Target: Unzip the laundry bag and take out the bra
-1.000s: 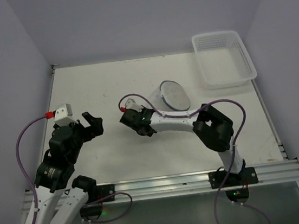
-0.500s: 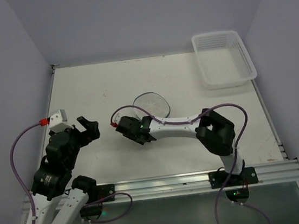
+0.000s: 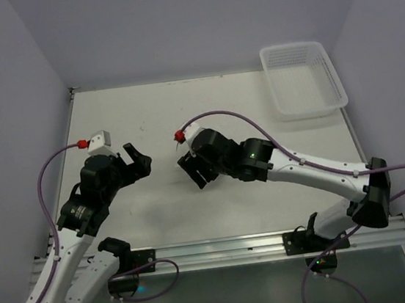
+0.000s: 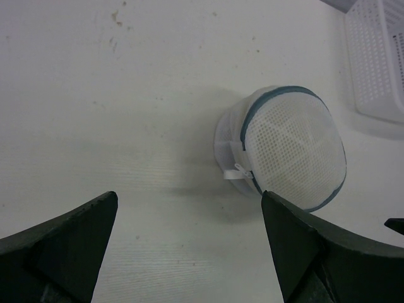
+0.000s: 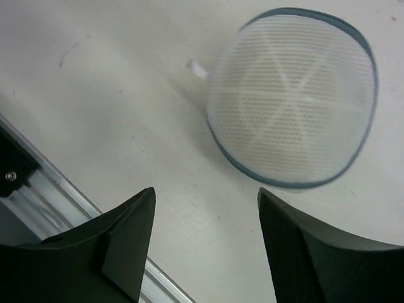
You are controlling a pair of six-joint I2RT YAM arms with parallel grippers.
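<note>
A small round pouch of white translucent mesh with a thin dark hoop rim, the laundry bag [image 4: 287, 148], lies on the off-white bench [image 3: 124, 117]. No jaws touch it. In the left wrist view it sits at about 3 o'clock from the picture's centre, tipped so that one round face shows, with a small white zip pull [image 4: 235, 172] on its side wall at 8 o'clock of that face. In the right wrist view the same pouch fills the 1 o'clock part of the picture. What is inside cannot be made out through the mesh. From above, the right arm's wrist covers it.

The left gripper [image 3: 136, 162] hangs over the bench's 9 o'clock side, its jaws spread wide with only bare bench between them. The right gripper [image 3: 194, 173] is near the bench's middle, jaws apart and holding nothing, and the pouch lies just beyond its tips.

A rectangular white plastic lattice basket [image 3: 297, 45] stands in the bench's 1 o'clock corner, well apart from both grippers.
</note>
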